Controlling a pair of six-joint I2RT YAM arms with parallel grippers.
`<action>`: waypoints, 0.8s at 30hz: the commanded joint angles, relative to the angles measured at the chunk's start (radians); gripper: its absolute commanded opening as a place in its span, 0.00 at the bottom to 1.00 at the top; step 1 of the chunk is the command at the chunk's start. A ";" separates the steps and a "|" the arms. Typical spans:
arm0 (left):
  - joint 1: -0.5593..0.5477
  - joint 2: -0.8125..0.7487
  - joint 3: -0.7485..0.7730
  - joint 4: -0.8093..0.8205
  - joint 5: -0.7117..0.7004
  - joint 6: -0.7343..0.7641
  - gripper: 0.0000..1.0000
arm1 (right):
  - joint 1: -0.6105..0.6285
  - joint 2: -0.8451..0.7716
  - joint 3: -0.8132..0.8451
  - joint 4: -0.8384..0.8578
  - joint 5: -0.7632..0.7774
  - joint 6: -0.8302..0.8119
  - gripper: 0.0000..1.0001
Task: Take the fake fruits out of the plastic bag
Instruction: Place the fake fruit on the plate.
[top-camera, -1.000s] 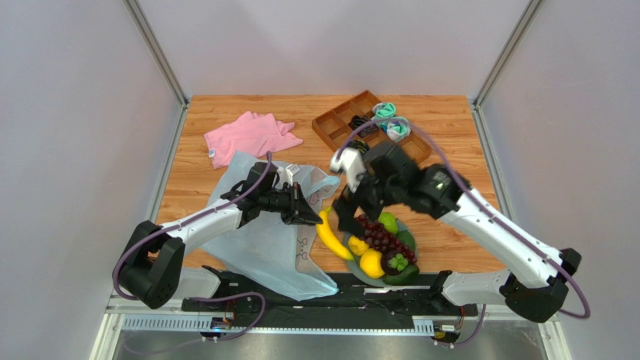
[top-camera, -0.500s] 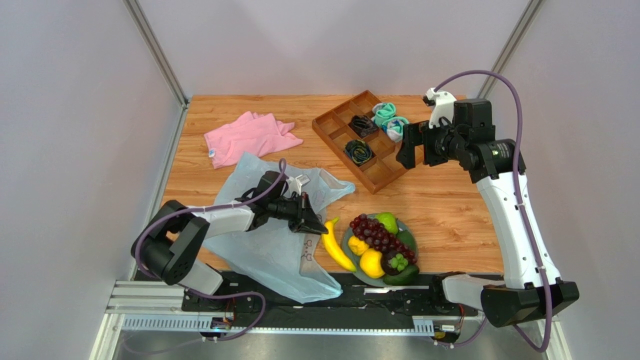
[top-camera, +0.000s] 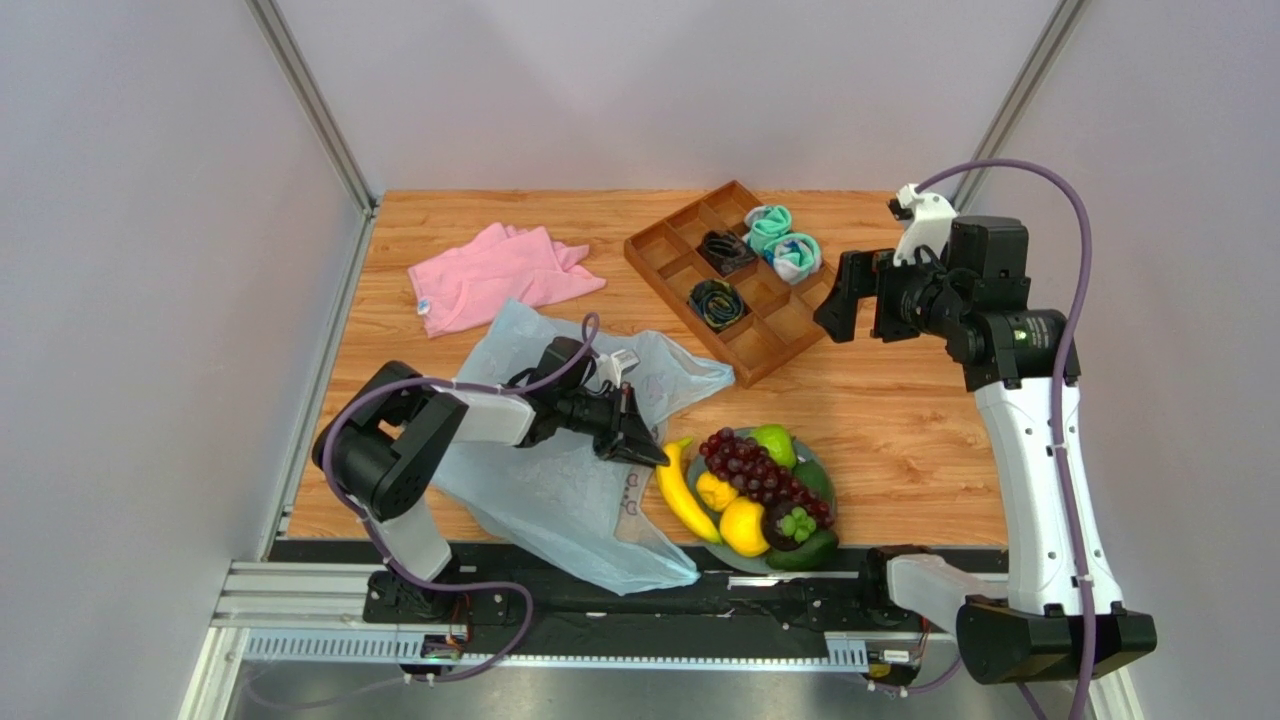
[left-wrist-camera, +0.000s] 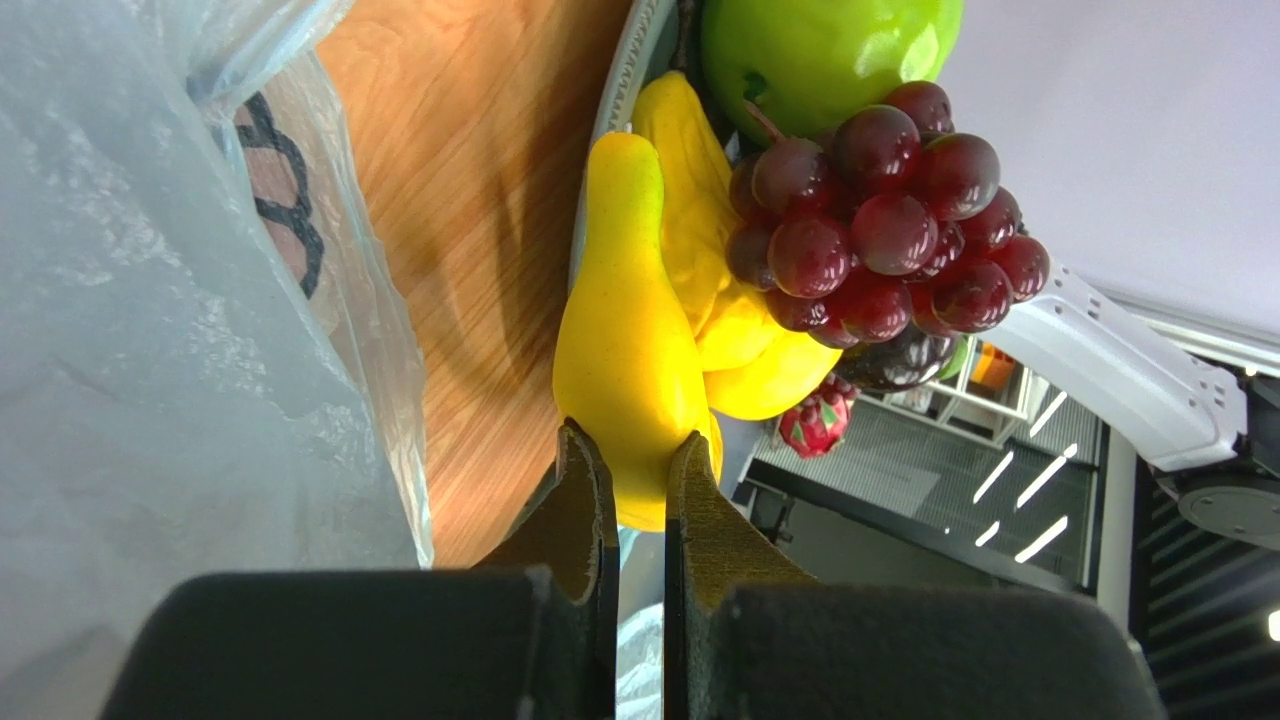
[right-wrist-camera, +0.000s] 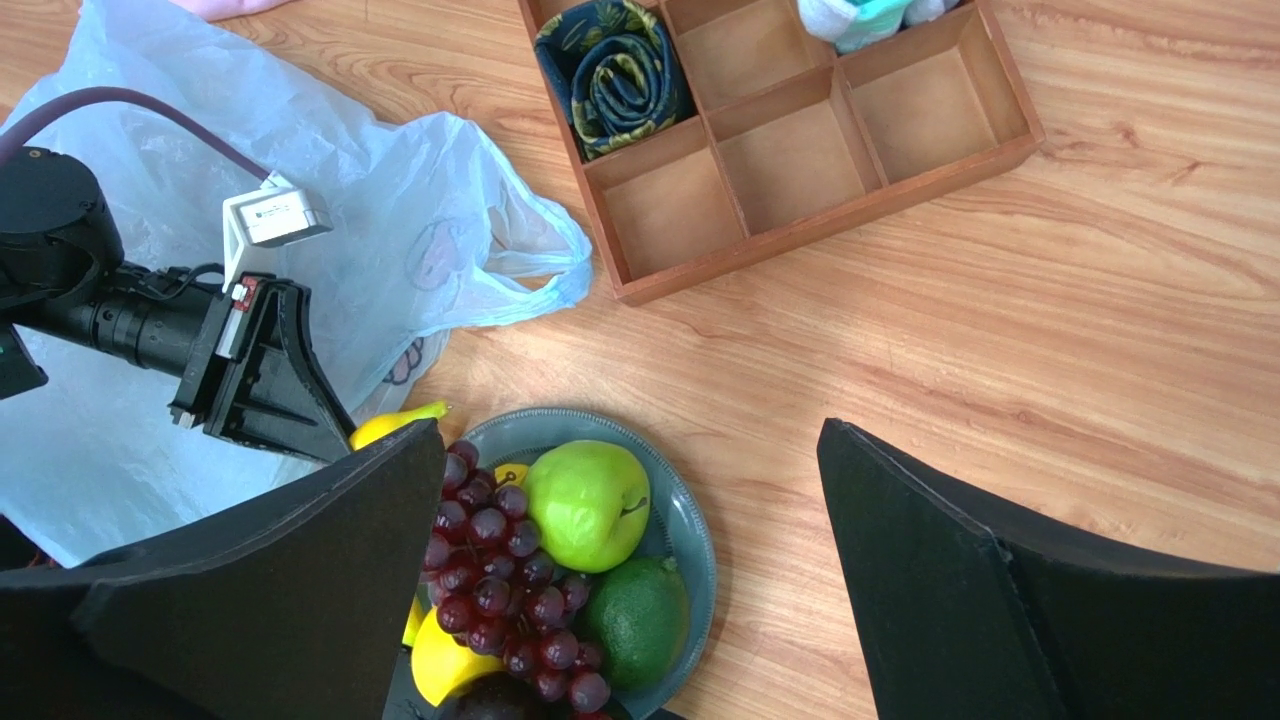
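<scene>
The pale-blue plastic bag (top-camera: 541, 480) lies flat on the table's front left, print side up. My left gripper (top-camera: 649, 450) rests low over its right edge, shut, and its tips (left-wrist-camera: 639, 443) pinch the yellow banana (left-wrist-camera: 631, 330). The banana (top-camera: 679, 495) leans on the left rim of a grey-blue plate (right-wrist-camera: 699, 540). The plate holds dark grapes (top-camera: 751, 468), a green apple (top-camera: 775, 444), a lemon (top-camera: 744, 525) and a dark green fruit (right-wrist-camera: 639, 618). My right gripper (top-camera: 857, 308) hangs open and empty, high at the back right.
A wooden divided tray (top-camera: 781, 323) sits at the back middle with rolled socks (top-camera: 781, 240) in and beside it. A pink cloth (top-camera: 496, 270) lies at the back left. Grey walls close in the table on both sides.
The right arm has swung from over the plate up to the back right. The left gripper has moved right with the banana, and the bag has shifted right with it.
</scene>
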 joint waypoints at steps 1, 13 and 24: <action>-0.019 0.011 0.044 0.070 0.060 0.029 0.00 | -0.032 -0.035 -0.025 0.045 -0.044 0.020 1.00; -0.041 0.115 0.140 -0.046 0.096 0.155 0.00 | -0.107 -0.031 -0.016 0.048 -0.088 0.057 1.00; -0.057 0.161 0.160 -0.028 0.107 0.143 0.00 | -0.127 -0.028 -0.033 0.054 -0.107 0.063 1.00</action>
